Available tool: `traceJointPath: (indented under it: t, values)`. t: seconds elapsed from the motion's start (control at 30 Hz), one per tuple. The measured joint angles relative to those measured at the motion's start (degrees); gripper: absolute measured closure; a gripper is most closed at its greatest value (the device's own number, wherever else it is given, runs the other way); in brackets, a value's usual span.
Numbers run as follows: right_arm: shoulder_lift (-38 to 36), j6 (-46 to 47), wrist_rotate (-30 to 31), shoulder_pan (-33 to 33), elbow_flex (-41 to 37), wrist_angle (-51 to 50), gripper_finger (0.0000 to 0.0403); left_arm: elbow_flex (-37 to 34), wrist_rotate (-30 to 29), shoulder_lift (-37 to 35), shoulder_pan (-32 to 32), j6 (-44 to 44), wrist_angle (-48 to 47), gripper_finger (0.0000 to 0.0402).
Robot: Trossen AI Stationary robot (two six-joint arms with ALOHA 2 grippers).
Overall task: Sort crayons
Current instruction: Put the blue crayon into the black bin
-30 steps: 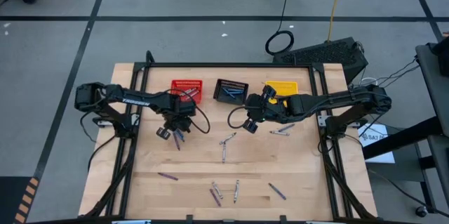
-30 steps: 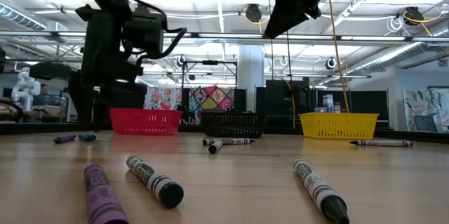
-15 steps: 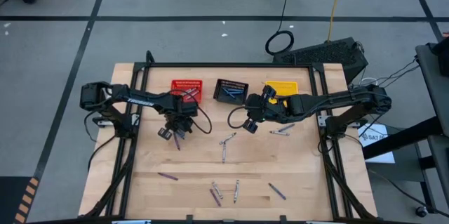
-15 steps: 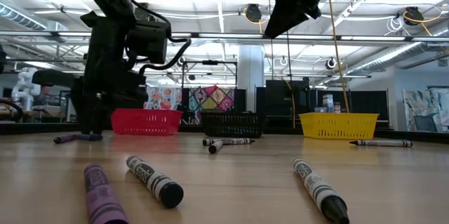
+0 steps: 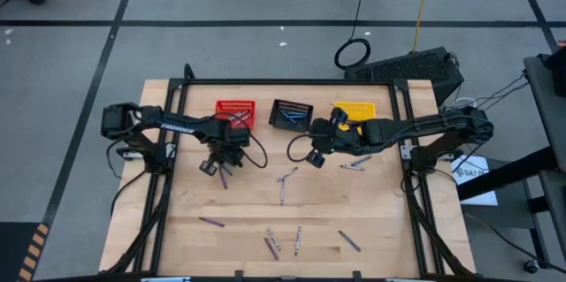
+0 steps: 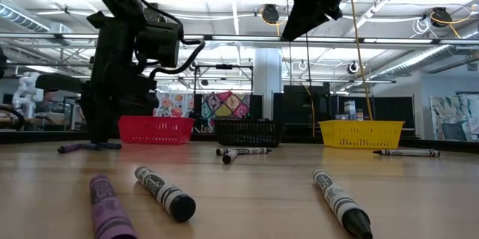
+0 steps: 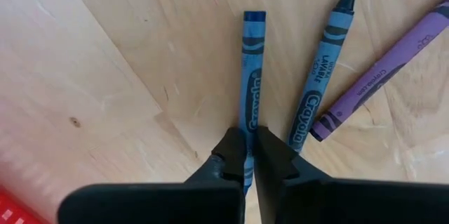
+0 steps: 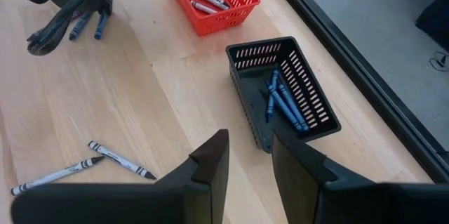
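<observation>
Two dark fingers of the left gripper (image 7: 247,155) have just clamped onto a blue paper-wrapped crayon (image 7: 252,90) lying on the wooden counter (image 7: 105,76), ready for lifting; the right gripper (image 8: 247,155) hangs released.

Other items: red mesh basket (image 5: 236,114) sits just beyond the left claw, at the table's far edge. Black mesh basket (image 5: 291,114) is next along that edge, just beside the right claw and between the two claws. Yellow mesh basket (image 5: 355,110) is close behind the right claw, partly covered by that arm. Wooden tabletop (image 5: 239,202) is ringed by a black frame (image 5: 292,81). Off the table, beyond the right claw: dark box (image 5: 416,68) on the grey floor with a coiled black cable (image 5: 353,53) next to it, and a yellow cord (image 5: 425,3) running away from it.
</observation>
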Motion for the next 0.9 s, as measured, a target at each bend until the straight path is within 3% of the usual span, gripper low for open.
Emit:
traceJointPath:
  t: [0.3,0.57,0.9]
  values:
    - [-0.02,-0.46,0.00,0.02,-0.02,-0.13,0.0307,5.98,4.57,-1.35,-0.02,-0.09,3.13,0.0400]
    - [-0.02,-0.86,0.00,0.02,0.00,-0.42,0.0307,11.25,4.55,-1.39,1.57,-0.02,17.92,0.0400]
    - [-0.02,-0.92,0.00,0.00,0.00,-0.42,0.0307,15.62,4.50,-1.46,7.17,0.46,29.89,0.0401]
